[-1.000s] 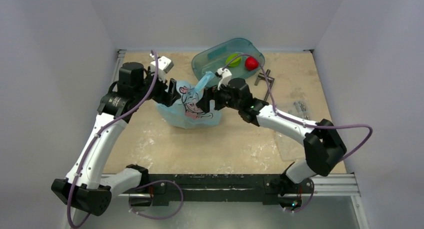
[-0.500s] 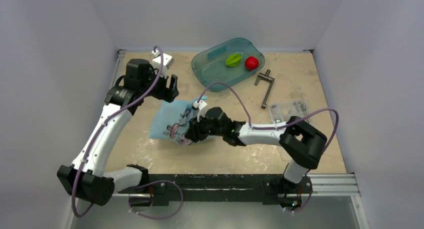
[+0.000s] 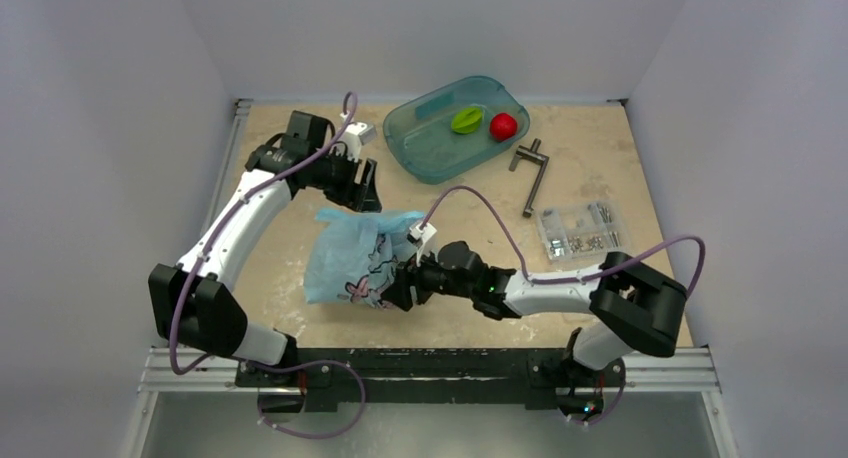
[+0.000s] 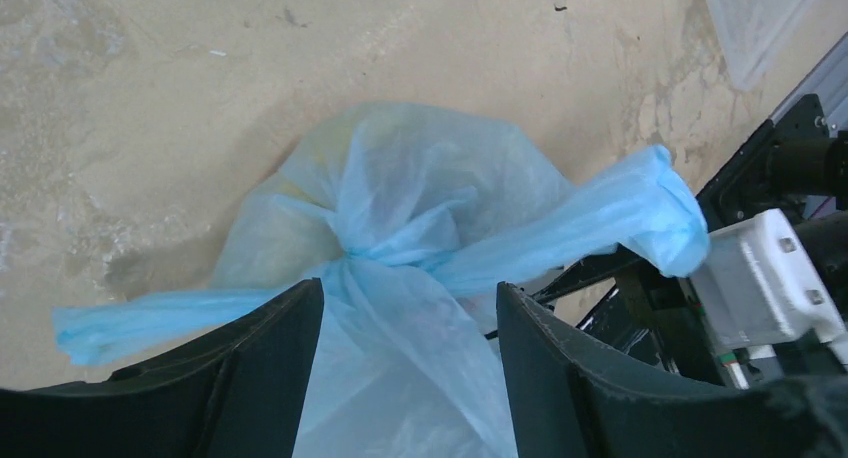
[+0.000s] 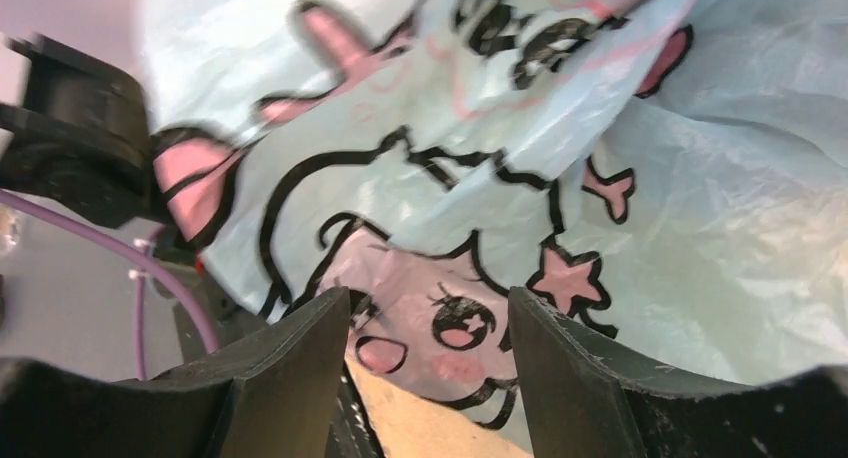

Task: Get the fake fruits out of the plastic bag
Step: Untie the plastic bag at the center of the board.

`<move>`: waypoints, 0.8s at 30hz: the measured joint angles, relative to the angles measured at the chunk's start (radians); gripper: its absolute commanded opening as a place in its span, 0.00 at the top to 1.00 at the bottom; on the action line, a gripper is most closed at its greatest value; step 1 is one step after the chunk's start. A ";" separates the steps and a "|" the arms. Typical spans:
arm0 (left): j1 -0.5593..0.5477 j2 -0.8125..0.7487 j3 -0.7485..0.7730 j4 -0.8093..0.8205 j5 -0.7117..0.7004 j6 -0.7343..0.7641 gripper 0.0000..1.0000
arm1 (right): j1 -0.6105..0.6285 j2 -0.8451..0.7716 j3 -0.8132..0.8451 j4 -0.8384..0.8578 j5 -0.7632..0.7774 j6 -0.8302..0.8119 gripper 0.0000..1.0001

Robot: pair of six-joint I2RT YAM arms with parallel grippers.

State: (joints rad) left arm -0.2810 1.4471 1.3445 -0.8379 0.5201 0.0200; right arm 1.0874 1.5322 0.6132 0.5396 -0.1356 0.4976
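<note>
A light-blue plastic bag [image 4: 400, 198] lies on the sandy tabletop [image 4: 200, 58], tied in a knot at the middle. Two twisted ears go out from the knot, one to the left and one to the right. The left claw [image 4: 410, 308] hangs over it with its dark fingers [image 4: 265, 353] apart, and bag film shows between them.

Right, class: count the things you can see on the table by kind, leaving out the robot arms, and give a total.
Fruits showing: 2 (green fruit, red fruit)
Plastic bag: 1
Tray: 1
Metal handle: 1
Packet of parts: 1
Total: 6
</note>
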 measured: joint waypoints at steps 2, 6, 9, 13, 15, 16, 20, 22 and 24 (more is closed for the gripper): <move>-0.010 0.000 0.002 -0.010 0.010 0.000 0.40 | 0.000 -0.039 -0.012 0.026 0.013 0.000 0.40; -0.038 0.016 0.018 -0.043 0.005 0.001 0.40 | -0.001 -0.068 -0.044 0.068 0.021 0.008 0.39; -0.058 0.068 0.046 -0.078 -0.020 0.000 0.49 | -0.001 -0.066 -0.063 0.072 0.023 0.017 0.39; -0.068 0.147 0.063 -0.116 -0.064 -0.002 0.73 | -0.001 -0.066 -0.084 0.079 0.031 0.029 0.39; -0.069 0.172 0.064 -0.131 -0.083 -0.004 0.86 | -0.001 -0.067 -0.085 0.079 0.037 0.031 0.39; -0.069 0.175 0.065 -0.137 -0.088 -0.005 0.92 | -0.001 -0.069 -0.085 0.078 0.040 0.033 0.37; -0.084 0.159 0.068 -0.143 -0.093 0.003 1.00 | -0.001 -0.135 -0.089 0.042 0.068 0.035 0.32; -0.095 0.136 0.067 -0.136 -0.090 0.008 1.00 | -0.001 -0.224 -0.090 -0.002 0.104 0.030 0.28; -0.105 0.089 0.058 -0.110 -0.081 0.017 1.00 | -0.002 -0.323 -0.090 -0.035 0.151 0.017 0.26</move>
State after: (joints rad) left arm -0.3859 1.5360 1.4025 -0.9478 0.4393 0.0368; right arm 1.0851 1.2087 0.5228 0.5045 0.0158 0.5148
